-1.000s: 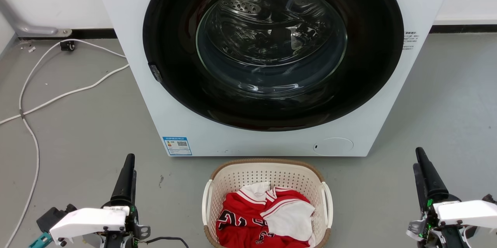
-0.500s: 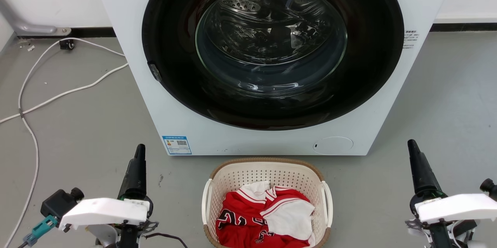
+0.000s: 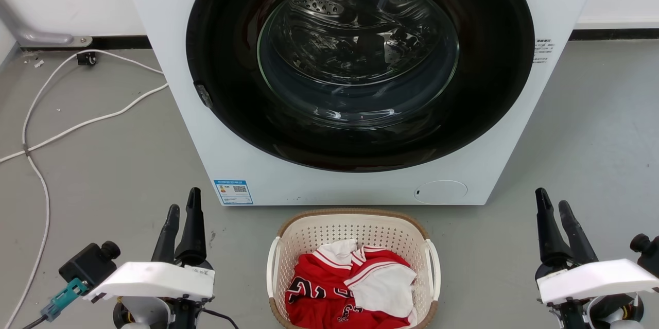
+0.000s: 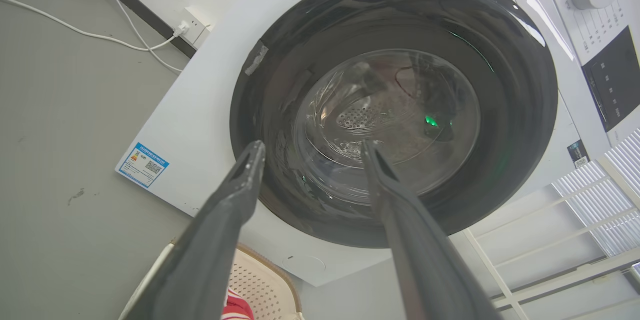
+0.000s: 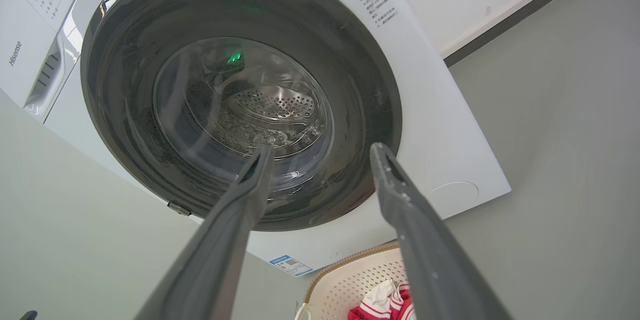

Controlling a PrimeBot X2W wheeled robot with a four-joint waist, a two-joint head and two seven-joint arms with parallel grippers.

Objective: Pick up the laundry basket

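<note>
The laundry basket [image 3: 329, 231], cream-white with a brown rim and white side handles, stands on the grey floor just in front of the washing machine. It holds red and white clothes [image 3: 355, 288]. My left gripper [image 3: 184, 200] is open to the basket's left, well apart from it. My right gripper [image 3: 552, 198] is open farther off on the basket's right. Both point toward the machine with nothing between their fingers. The left wrist view has the left gripper [image 4: 312, 143] open before the door, with a corner of the basket [image 4: 260, 285] low down. The right wrist view likewise shows the right gripper [image 5: 322, 146] and the basket [image 5: 350, 280].
A white front-loading washing machine [image 3: 170, 35] with a shut round dark door [image 3: 360, 61] stands close behind the basket. White cables [image 3: 77, 125] trail over the floor at the left. Grey floor [image 3: 592, 138] stretches on both sides of the machine.
Both grippers have stayed open. Each has also shifted a little inward and forward. The basket has not moved.
</note>
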